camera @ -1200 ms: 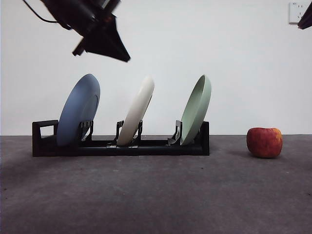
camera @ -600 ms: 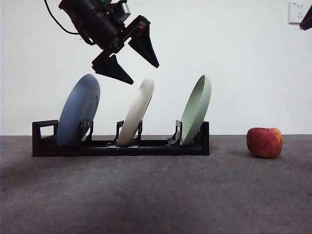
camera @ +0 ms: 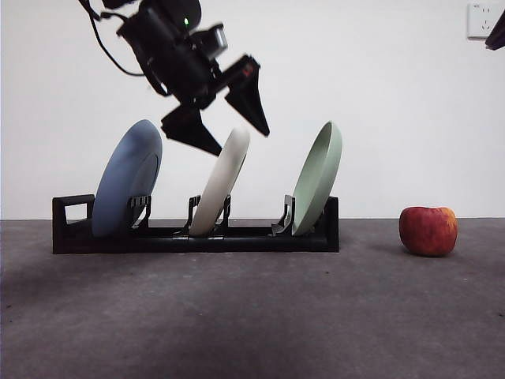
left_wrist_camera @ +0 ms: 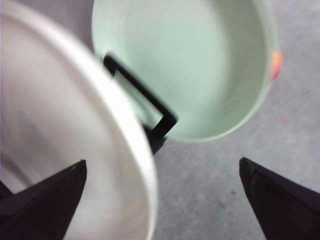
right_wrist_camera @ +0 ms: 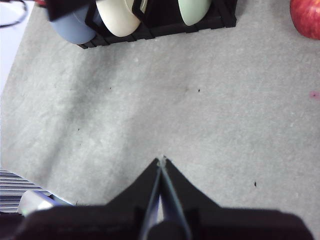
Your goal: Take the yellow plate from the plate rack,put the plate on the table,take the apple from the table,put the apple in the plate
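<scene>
The yellow plate (camera: 222, 184) stands upright in the middle slot of the black plate rack (camera: 197, 234), between a blue plate (camera: 126, 188) and a pale green plate (camera: 317, 178). My left gripper (camera: 231, 133) is open and hangs just above the yellow plate's top rim, one jaw on each side. In the left wrist view the plate's cream rim (left_wrist_camera: 125, 145) lies between the spread jaws of the left gripper (left_wrist_camera: 160, 170). The apple (camera: 428, 230) sits on the table (camera: 252, 316) to the right of the rack. My right gripper (right_wrist_camera: 161, 161) is shut, high over the table.
The green plate (left_wrist_camera: 190, 65) fills the far part of the left wrist view, with a rack prong (left_wrist_camera: 145, 97) in front of it. The rack's loop handle (camera: 72, 213) is at its left end. A white wall stands behind.
My left gripper has come down and to the right, opening on the way, from above the blue plate to just over the yellow plate's rim. Plates and apple have not moved.
</scene>
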### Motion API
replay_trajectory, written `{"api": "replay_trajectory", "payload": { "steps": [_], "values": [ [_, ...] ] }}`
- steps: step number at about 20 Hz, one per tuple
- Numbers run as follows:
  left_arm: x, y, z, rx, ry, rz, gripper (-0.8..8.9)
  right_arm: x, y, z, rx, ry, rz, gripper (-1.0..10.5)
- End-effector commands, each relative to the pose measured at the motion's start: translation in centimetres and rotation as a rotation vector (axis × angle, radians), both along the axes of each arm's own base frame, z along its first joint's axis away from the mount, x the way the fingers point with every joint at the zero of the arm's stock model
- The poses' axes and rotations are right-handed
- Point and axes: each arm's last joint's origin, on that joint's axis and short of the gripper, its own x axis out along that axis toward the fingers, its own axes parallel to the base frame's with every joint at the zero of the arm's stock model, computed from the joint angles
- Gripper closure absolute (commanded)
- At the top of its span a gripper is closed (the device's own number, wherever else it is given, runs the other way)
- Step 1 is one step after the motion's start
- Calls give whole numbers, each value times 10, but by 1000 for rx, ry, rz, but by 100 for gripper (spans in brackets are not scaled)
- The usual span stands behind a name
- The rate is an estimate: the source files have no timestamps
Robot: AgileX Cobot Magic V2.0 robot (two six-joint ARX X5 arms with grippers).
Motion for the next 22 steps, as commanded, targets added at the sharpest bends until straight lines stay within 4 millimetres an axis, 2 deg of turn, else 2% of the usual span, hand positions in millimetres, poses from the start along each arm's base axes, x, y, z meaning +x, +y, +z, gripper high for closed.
{"api": "replay_trajectory", "payload": {
  "steps": [1, 4, 16, 18, 22],
  "values": [
    [2, -1, -5, 2, 11, 5, 585, 0, 0, 1, -3, -1, 5, 947],
    [3, -2, -4, -3, -1, 4, 828, -2, 0, 0, -4, 19, 5, 947],
    [4, 2, -4, -10, 7, 12, 826, -2, 0, -1, -4, 26, 5, 947],
    [3, 5, 1, -20, 5, 27, 826, -2, 0, -1, -5, 27, 5, 947],
    [-3, 16, 24, -65, -30, 24, 826, -2, 0, -1, -4, 27, 5, 947]
  ]
}}
